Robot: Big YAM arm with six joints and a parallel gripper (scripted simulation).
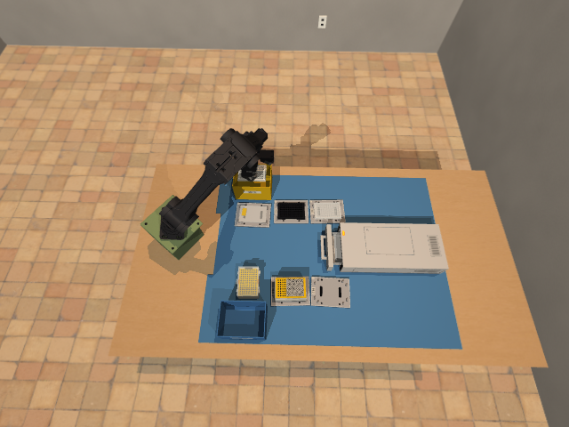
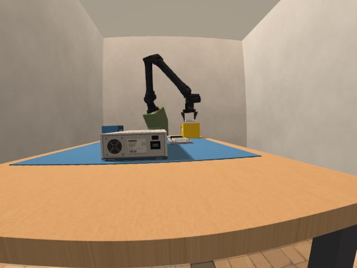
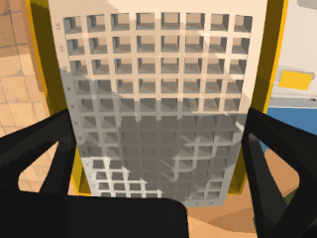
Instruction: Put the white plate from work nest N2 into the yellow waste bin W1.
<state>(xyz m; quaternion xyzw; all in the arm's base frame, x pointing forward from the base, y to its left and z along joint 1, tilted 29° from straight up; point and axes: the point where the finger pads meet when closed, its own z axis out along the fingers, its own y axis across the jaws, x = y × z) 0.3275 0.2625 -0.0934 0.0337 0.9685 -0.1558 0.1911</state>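
Note:
The white plate point(image 1: 260, 172) point(image 2: 189, 120) point(image 3: 170, 84), with a grid of square wells, is held between the two black fingers of my gripper point(image 2: 189, 117) point(image 3: 158, 117). The gripper is shut on its long sides. The yellow waste bin W1 point(image 1: 252, 192) point(image 2: 190, 130) point(image 3: 277, 50) stands upright directly below. In the wrist view the plate lies between the bin's side walls. In the exterior view a white strip of it shows just above the bin's rim; how much of it is lower than the rim is hidden. Nest labels are unreadable, so I cannot tell which is N2.
Close in front of W1 are a nest with a yellow patch point(image 1: 244, 212), a black plate point(image 1: 291, 211) and another white plate point(image 1: 326, 210). Farther off are a white machine point(image 1: 390, 245) point(image 2: 134, 145), a yellow rack point(image 1: 290, 286), an empty nest point(image 1: 330, 292), a pale-yellow rack point(image 1: 248, 281) and a blue bin point(image 1: 242, 337).

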